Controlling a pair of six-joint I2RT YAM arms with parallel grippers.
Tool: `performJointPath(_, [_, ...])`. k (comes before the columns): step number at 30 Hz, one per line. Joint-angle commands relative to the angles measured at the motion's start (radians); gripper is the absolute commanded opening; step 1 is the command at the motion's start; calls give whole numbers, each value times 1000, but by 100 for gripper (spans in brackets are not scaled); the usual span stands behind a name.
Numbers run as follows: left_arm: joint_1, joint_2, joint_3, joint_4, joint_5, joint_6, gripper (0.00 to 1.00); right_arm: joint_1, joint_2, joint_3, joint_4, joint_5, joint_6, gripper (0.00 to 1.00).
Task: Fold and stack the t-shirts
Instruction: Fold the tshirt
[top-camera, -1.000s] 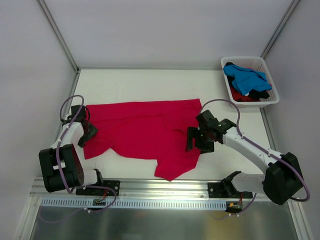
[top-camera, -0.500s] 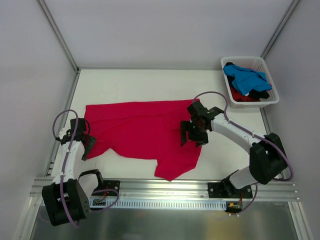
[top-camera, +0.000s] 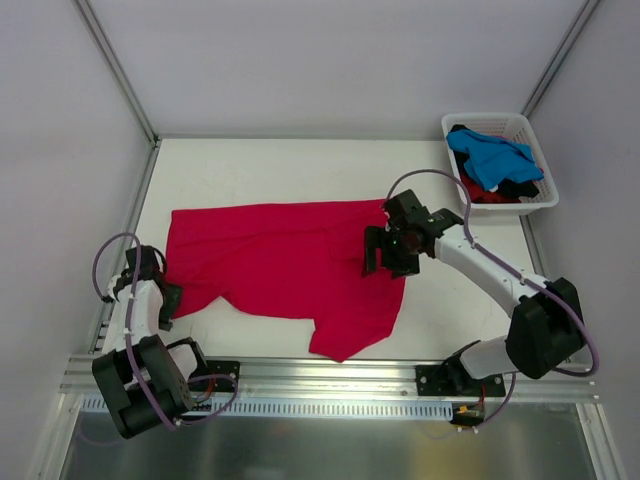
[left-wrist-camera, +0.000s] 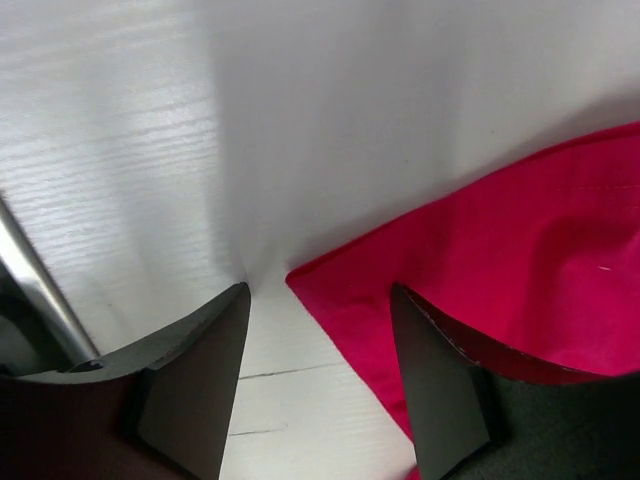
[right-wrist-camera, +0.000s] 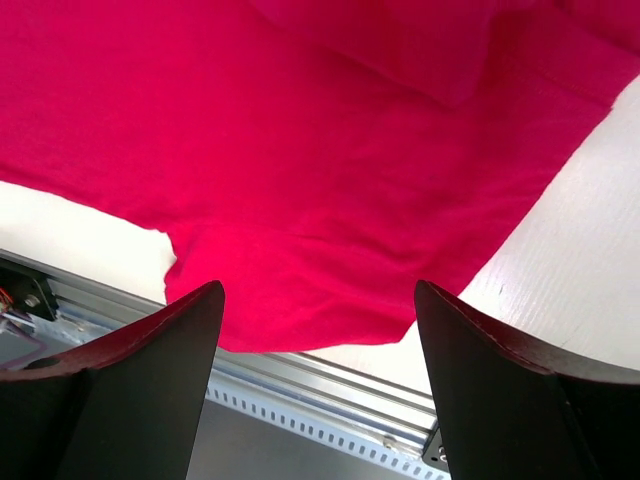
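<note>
Crimson t-shirt (top-camera: 285, 262) flat on worktop (top-camera: 260, 170); left gripper (left-wrist-camera: 318, 330) parted, cloth corner between jaws near left edge — sink low before pinching; right gripper (right-wrist-camera: 315, 300) parted too, over shirt's right side.

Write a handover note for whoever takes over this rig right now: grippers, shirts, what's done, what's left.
Left gripper: open, holding nothing, low at the left corner of the red shirt; the corner shows between its fingers.
Right gripper: open, empty, above the shirt's right side.
The red shirt is spread out on the table, with its far side folded over.
Basket: far right, holding a blue shirt on top of dark and red cloth.
Done: one shirt laid out and partly folded.
Left: finish folding it, then fold and stack the rest.
</note>
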Motion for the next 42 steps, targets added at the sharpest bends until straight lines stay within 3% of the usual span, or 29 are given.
performJointPath(1, [32,35,-40,78,73,-10,59,-31,-54,4,26,7,-6,81])
performJointPath(9, [43,151,15,129,39,5,58,-71,-129,-32,46,62,-23,82])
performJointPath(13, [43,175,-5,130,61,-42,50,-120,-179,-74,45,56,-26,82])
performJointPath(14, [43,178,-11,130,62,-57,39,-149,-197,-85,45,53,-28,82])
performJointPath(19, [43,169,-39,133,15,-56,14,-192,-223,-128,52,5,-32,82])
performJointPath(21, [43,164,-24,145,7,-38,0,-190,-235,-151,77,-19,-42,82])
performJointPath(28, [43,126,125,149,22,109,0,-184,-284,-132,65,-72,-20,80])
performJointPath(31, [43,86,160,149,27,162,0,-111,-313,-105,29,-25,-28,78])
performJointPath(35, [43,51,171,149,13,200,0,86,-359,-197,-23,-24,12,78])
performJointPath(42, [43,14,208,149,-19,243,0,418,-389,-277,-129,112,302,78])
